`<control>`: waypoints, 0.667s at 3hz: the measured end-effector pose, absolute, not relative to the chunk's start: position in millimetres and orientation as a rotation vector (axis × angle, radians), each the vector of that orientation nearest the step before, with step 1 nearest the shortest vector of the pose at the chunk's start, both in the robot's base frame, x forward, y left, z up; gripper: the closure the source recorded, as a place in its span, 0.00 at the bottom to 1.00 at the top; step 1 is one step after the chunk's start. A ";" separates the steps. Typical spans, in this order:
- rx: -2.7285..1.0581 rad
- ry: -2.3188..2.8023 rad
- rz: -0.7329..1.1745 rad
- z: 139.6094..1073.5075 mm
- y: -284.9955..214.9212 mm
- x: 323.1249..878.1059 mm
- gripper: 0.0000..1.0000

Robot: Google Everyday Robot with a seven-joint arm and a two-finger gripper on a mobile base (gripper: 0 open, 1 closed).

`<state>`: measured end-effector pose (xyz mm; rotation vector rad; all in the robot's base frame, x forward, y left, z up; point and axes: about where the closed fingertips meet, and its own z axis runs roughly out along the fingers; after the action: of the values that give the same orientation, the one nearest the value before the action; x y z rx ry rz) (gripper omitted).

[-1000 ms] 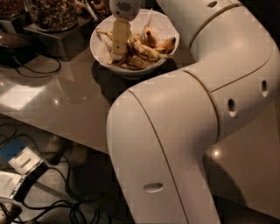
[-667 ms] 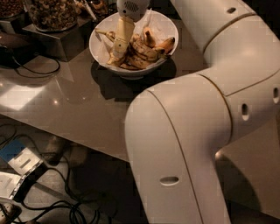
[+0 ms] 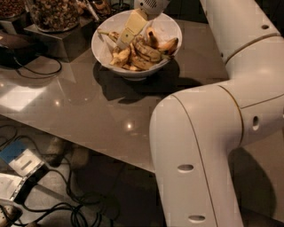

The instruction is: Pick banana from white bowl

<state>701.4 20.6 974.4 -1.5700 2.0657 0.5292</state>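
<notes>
The white bowl stands on the grey-brown table near the top of the camera view, holding a pile of bananas. A long curved banana with dark blotches lies across the middle of the pile, and shorter orange-yellow ones lie to its right. My gripper comes down from the top edge and hovers over the left side of the pile, not touching the bananas there. It is open and holds nothing.
Glass jars of nuts stand on a dark stand left of the bowl, with a black cable beside them. My bulky white arm fills the right side. The floor below the table edge holds cables and a blue-white box.
My arm's elbow has swung to the right, uncovering more of the table. The gripper has stayed over the left side of the bowl, barely shifting.
</notes>
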 end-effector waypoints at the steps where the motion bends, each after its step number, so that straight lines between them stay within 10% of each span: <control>1: -1.560 2.058 0.527 973.7 24.4 706.1 0.00; 2: -1.558 2.059 0.419 978.7 26.5 715.2 0.00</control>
<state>715.2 26.5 978.7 -1.5578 2.0594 0.4189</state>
